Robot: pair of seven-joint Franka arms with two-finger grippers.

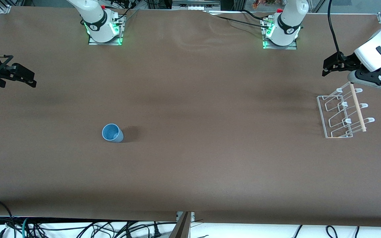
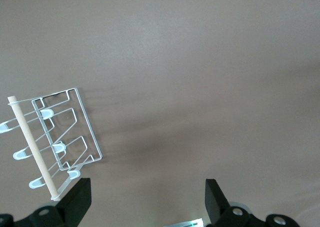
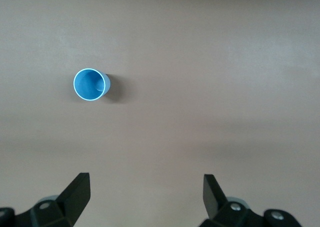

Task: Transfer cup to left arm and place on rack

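— Cup [image 1: 112,133] first: where did it stand?

— Upright on the table [image 1: 190,172], mouth up, toward the right arm's end and nearer the front camera than either base. Nothing touched it; no step of the task looked begun.

— And the right gripper [image 3: 145,197]?

— It hung over the table edge at its own end, well apart from the cup, fingers spread wide and holding nothing. Its wrist camera looked straight down on the cup's open rim, so I judged it was poised to reach in for the pick.

— What about the rack [image 1: 344,114]?

— It sat at the left arm's end, prongs up, wooden dowel [image 1: 358,107] across the top. The left gripper [image 2: 147,199] waited well above it and off to its side, fingers apart and empty, probably parked there because the handover and placing would fall to that arm.
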